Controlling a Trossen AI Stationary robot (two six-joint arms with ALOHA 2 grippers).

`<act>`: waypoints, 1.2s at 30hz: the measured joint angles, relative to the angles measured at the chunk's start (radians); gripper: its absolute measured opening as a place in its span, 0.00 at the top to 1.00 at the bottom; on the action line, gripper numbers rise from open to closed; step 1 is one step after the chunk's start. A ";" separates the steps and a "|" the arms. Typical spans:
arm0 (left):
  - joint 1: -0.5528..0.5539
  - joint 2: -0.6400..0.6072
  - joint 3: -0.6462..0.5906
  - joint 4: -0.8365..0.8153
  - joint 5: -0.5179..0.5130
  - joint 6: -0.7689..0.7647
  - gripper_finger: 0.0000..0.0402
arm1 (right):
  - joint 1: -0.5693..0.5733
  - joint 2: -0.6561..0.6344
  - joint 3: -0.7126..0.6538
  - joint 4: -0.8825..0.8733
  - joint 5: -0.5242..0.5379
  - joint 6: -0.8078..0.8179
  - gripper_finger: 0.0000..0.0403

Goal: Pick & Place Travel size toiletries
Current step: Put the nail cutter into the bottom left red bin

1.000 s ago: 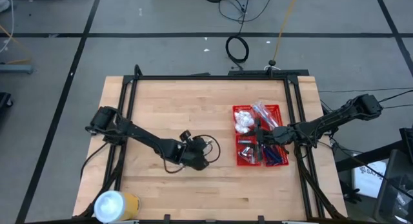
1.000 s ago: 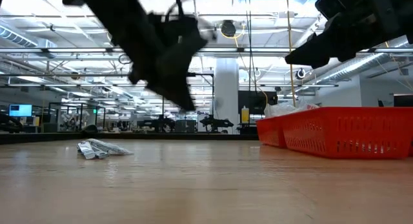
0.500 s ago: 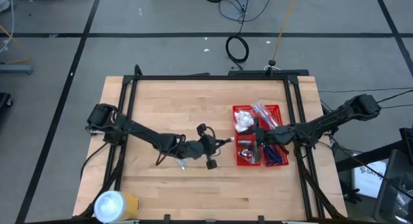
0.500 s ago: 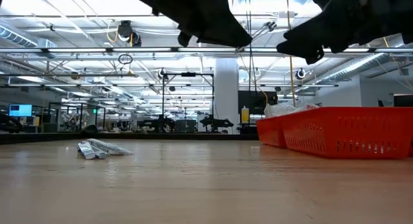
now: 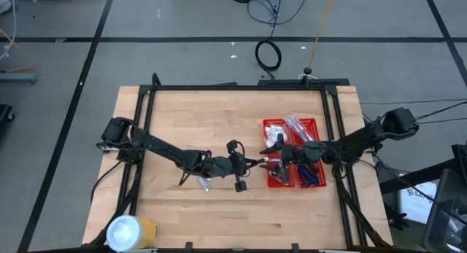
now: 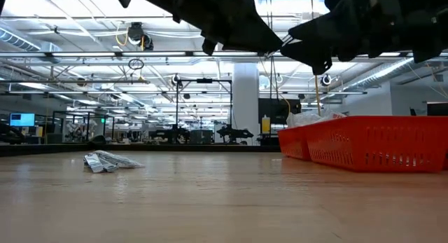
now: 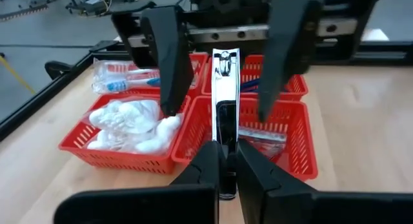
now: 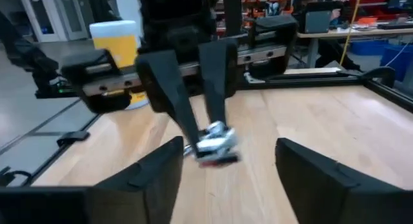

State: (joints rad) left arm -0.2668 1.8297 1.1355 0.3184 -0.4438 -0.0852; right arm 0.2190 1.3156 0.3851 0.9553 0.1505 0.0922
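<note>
Mid-handover, by the look of it, just beside the red basket. Left gripper clamped on a slim silver-grey toiletry item, held up off the table and pointing toward the basket — in the left wrist view it stands straight out between the 2 pinched fingers. Right gripper facing it head-on, fingers spread wide on either side of the item's far end, not yet closed on it. Basket already loaded: white packets in 1 compartment, blue-handled pieces in another, more silver pieces in a 3rd. Further silver tubes lying on the bare wood, well apart from the basket.

Next, probably: right fingers closing squarely on the free end, then — only once that grip is firm — left fingers letting go, then a drop into the compartment with the matching silver pieces. Main risk: a slip from the narrow, shiny body.
</note>
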 joint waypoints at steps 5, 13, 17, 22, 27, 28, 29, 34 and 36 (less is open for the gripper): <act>-0.003 0.000 0.000 -0.002 -0.001 0.023 0.98 | -0.004 0.001 0.000 -0.010 -0.008 -0.017 0.55; -0.003 0.000 0.000 -0.013 -0.001 0.020 0.96 | -0.004 0.000 0.000 -0.009 -0.076 -0.033 0.76; -0.003 0.000 0.000 -0.015 -0.001 0.013 0.98 | -0.004 0.000 0.000 -0.008 -0.077 -0.034 0.83; -0.002 -0.002 0.002 -0.027 0.002 -0.007 0.96 | -0.005 0.001 0.000 0.002 -0.090 -0.043 0.88; -0.003 -0.002 0.002 -0.027 0.004 -0.015 0.96 | -0.005 0.001 0.000 0.007 -0.099 -0.062 0.86; -0.003 -0.002 0.002 -0.027 0.004 -0.021 0.97 | -0.005 0.001 0.000 0.007 -0.099 -0.062 0.86; -0.003 -0.002 0.002 -0.028 0.007 -0.030 0.97 | -0.005 0.001 0.000 0.007 -0.099 -0.062 0.87; 0.003 -0.002 0.002 -0.037 0.022 -0.147 0.88 | -0.005 -0.006 0.000 -0.005 -0.100 -0.052 0.88; 0.006 -0.002 0.002 -0.056 0.021 -0.184 0.77 | -0.005 -0.022 0.000 -0.029 -0.099 -0.050 0.88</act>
State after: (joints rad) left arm -0.2611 1.8275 1.1378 0.2624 -0.4224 -0.2696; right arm 0.2142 1.2936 0.3851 0.9261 0.0513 0.0417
